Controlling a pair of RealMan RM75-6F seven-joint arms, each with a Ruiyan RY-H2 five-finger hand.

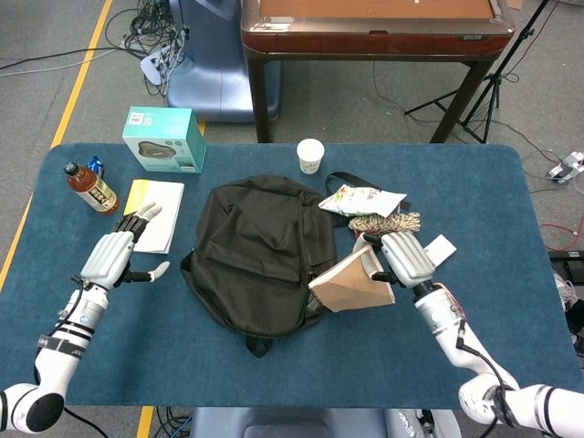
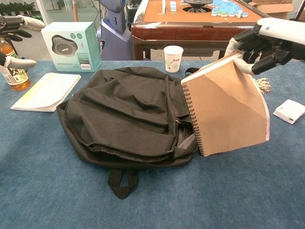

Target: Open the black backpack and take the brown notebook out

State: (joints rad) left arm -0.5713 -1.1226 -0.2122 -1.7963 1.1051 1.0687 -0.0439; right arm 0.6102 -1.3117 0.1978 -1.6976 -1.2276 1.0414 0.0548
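The black backpack (image 1: 262, 249) (image 2: 126, 117) lies flat in the middle of the blue table, its side zip gaping toward the right. My right hand (image 1: 405, 258) (image 2: 266, 41) grips the top corner of the brown spiral notebook (image 1: 351, 283) (image 2: 226, 112). The notebook hangs tilted just right of the backpack, its lower edge close to the table. My left hand (image 1: 115, 255) (image 2: 16, 28) hovers left of the backpack with its fingers spread, holding nothing.
A yellow-white booklet (image 1: 151, 213) (image 2: 45, 90) and a tea bottle (image 1: 90, 188) lie at the left, a teal box (image 1: 164, 139) behind them. A paper cup (image 1: 310, 156), snack bag (image 1: 361, 199), rope bundle (image 1: 386, 223) and white card (image 1: 439, 248) sit right of the backpack.
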